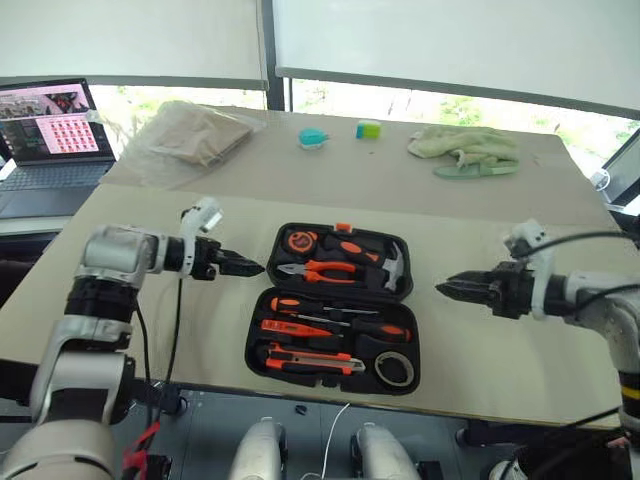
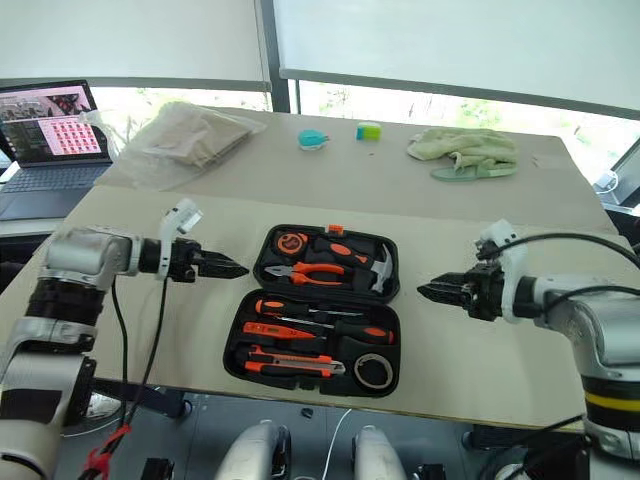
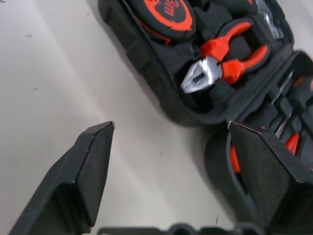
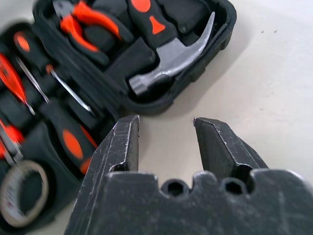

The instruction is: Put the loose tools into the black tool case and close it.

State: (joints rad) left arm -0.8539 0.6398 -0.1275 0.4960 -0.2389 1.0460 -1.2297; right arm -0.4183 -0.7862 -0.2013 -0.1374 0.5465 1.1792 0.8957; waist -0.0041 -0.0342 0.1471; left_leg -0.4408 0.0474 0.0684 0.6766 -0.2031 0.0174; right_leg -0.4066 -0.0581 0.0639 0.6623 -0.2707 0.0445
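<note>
Near the tabletop's front edge, your open black hinged plastic case [image 1: 335,310] looks stiff; grip its lid rim. Both grippers [image 1: 243,267] [image 1: 462,286] hover spread, empty.

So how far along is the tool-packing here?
Done: the screwdrivers, utility knife and tape roll lie in the black tool case. In hand: nothing; the left gripper and right gripper flank it, fingers apart. Left: shutting the lid.
</note>
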